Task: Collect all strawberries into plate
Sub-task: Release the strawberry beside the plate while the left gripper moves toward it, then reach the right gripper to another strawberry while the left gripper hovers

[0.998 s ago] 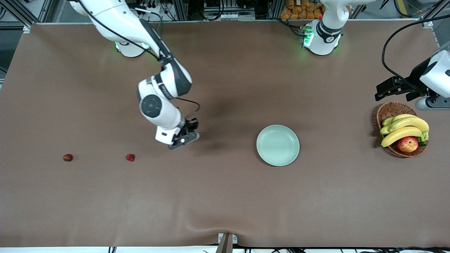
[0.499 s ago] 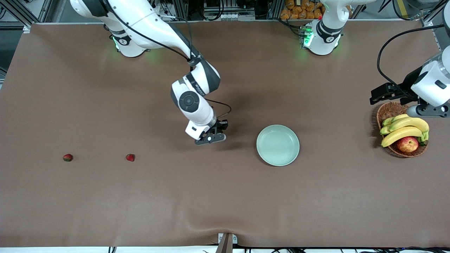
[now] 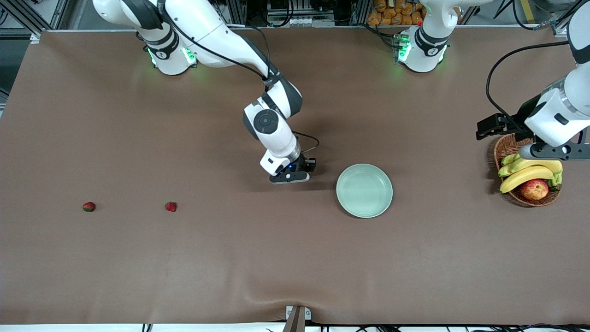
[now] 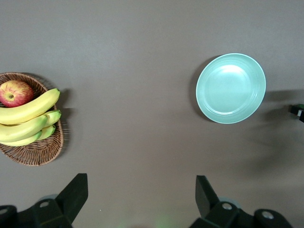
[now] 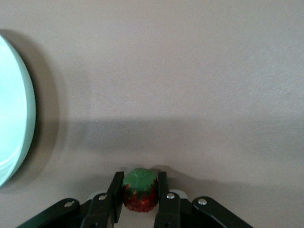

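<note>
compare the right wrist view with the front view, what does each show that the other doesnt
Only the right wrist view shows the held strawberry clamped in the right pincer.

Only the front view shows two strawberries on the table, one nearer the plate and one toward the right arm's end, plus the basket with bananas and an apple, and the left pincer over the table beside the basket.

Both show the plate, with no berries on it, and the brown table.

A brown wicker basket [image 3: 506, 146] sits on the brown-covered bench [image 3: 258, 258] toward the left arm's end. It holds a bunch of yellow bananas [image 3: 530, 168] and a red-yellow apple [image 3: 534, 189], the apple lying nearer to the front camera than the bananas and touching them.
</note>
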Robot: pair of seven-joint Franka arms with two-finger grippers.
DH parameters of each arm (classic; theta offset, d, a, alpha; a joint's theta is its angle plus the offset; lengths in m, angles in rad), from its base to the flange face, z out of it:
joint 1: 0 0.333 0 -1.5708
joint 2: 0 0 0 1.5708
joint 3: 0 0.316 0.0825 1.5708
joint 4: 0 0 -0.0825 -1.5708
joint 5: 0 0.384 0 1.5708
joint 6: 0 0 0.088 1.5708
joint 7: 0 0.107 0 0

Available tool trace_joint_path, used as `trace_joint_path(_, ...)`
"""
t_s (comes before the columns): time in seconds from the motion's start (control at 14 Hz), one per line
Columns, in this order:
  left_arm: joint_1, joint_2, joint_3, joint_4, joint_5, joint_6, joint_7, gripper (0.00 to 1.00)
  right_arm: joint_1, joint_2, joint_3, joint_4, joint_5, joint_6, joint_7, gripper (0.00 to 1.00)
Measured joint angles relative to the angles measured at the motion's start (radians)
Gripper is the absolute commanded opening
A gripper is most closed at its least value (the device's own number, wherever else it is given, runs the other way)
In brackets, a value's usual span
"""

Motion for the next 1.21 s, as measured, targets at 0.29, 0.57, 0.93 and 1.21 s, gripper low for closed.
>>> trace_joint_path(0.29, -0.038, 0.027, -0.002, 0.0, 0.0, 0.014, -0.048, 1.0, -0.001, 0.005, -0.019, 0.026, -0.002, 0.001, 0.001, 1.0)
trace_joint_path(0.57, -0.079, 0.056, -0.004, 0.0, -0.001, 0.05, -0.068, 1.0, -0.076, -0.035, -0.048, 0.051, -0.004, -0.106, -0.087, 1.0)
trace_joint_path(0.93, -0.157, 0.121, -0.007, 0.001, -0.004, 0.134, -0.179, 1.0, -0.285, -0.149, -0.056, 0.059, -0.005, -0.375, -0.382, 1.0)
trace_joint_path(1.21, -0.211, 0.173, -0.008, 0.001, -0.006, 0.221, -0.213, 1.0, -0.396, -0.188, -0.121, 0.057, -0.064, -0.465, -0.627, 1.0)
